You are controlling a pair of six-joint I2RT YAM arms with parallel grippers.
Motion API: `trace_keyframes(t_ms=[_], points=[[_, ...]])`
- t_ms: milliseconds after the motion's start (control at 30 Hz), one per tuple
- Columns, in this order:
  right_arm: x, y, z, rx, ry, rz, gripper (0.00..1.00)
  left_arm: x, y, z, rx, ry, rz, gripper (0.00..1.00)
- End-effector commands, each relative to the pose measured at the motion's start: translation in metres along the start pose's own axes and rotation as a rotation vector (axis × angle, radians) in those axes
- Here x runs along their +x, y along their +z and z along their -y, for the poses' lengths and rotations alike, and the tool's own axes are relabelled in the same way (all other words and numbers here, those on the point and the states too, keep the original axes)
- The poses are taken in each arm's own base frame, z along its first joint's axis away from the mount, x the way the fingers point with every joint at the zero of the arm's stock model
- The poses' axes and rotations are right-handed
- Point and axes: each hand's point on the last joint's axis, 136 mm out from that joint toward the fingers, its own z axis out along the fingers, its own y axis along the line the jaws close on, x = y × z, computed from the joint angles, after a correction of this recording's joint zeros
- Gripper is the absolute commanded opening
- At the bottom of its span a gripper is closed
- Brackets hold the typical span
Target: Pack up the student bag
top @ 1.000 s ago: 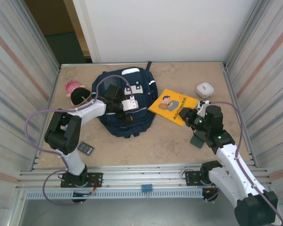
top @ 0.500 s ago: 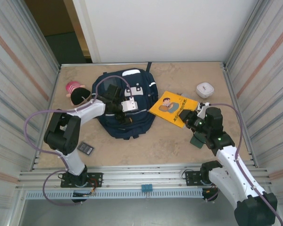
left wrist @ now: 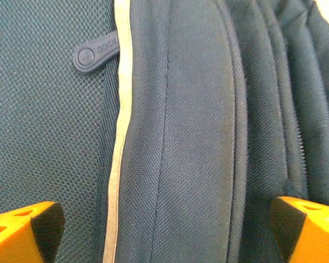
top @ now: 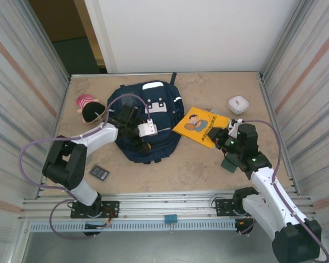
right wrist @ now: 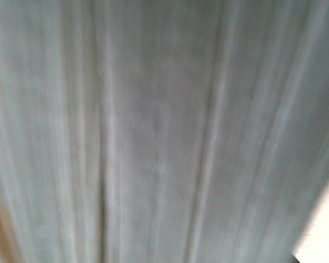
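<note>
The student bag (top: pixel 153 118), a navy backpack with white patches, lies flat at the table's middle back. My left gripper (top: pixel 132 129) rests low on its left half. In the left wrist view it (left wrist: pixel 164 233) is open: the orange fingertips (left wrist: pixel 22 230) stand wide apart at the bottom corners, and only navy fabric (left wrist: pixel 197 137) lies between them. A pale stripe (left wrist: pixel 119 137) and a dark zip pull (left wrist: pixel 93 52) run beside a mesh panel. My right gripper (top: pixel 223 137) holds the near right edge of a yellow book (top: pixel 200 123); its jaws are not visible.
A dark plush toy with a pink striped cap (top: pixel 89 108) lies left of the bag. A small white box (top: pixel 238 104) sits at the back right, and a dark flat card (top: pixel 99 172) at the front left. A dark green piece (top: pixel 228 163) lies by the right arm. Ribbed walls close both sides.
My left arm has swung its elbow out to the left, and its gripper has slid slightly left and nearer on the bag. The right arm has not moved.
</note>
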Motion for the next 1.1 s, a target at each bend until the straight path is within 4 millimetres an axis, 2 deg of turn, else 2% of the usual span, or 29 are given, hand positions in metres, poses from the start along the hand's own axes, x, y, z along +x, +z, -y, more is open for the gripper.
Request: trace_keyframes(t_ms=[0, 67, 100, 200, 300, 367, 567, 700, 867, 1067], points=[[-0.012, -0.008, -0.031, -0.111, -0.075, 0.048, 0.0, 0.022, 0.01, -0.027, -0.16, -0.008, -0.119, 0.9], [-0.011, -0.009, -0.028, -0.106, -0.071, 0.047, 0.0, 0.015, 0.008, -0.034, -0.192, -0.024, -0.116, 0.68], [-0.011, -0.009, -0.027, -0.103, -0.067, 0.044, 0.0, 0.005, 0.003, -0.037, -0.216, -0.039, -0.083, 0.57], [-0.013, -0.011, -0.024, -0.092, -0.047, 0.041, 0.0, -0.032, -0.017, -0.03, -0.212, -0.069, 0.063, 0.34], [-0.021, -0.018, -0.022, -0.089, -0.026, 0.064, 0.0, -0.059, -0.036, -0.03, -0.253, -0.163, 0.112, 0.08], [-0.029, -0.023, -0.019, -0.088, -0.01, 0.089, 0.0, -0.074, -0.047, -0.032, -0.271, -0.228, 0.129, 0.0], [-0.049, -0.039, -0.018, -0.091, 0.034, 0.089, 0.0, -0.113, -0.085, -0.048, -0.303, -0.509, 0.234, 0.0], [-0.042, -0.046, -0.019, -0.036, -0.001, 0.049, 0.0, -0.14, -0.109, -0.052, -0.336, -0.624, 0.325, 0.0], [-0.034, -0.054, -0.021, -0.017, -0.001, 0.026, 0.0, -0.155, -0.128, -0.061, -0.334, -0.731, 0.38, 0.0], [-0.006, -0.052, -0.034, -0.06, 0.007, -0.049, 0.01, -0.175, -0.145, -0.07, -0.289, -0.774, 0.473, 0.0]])
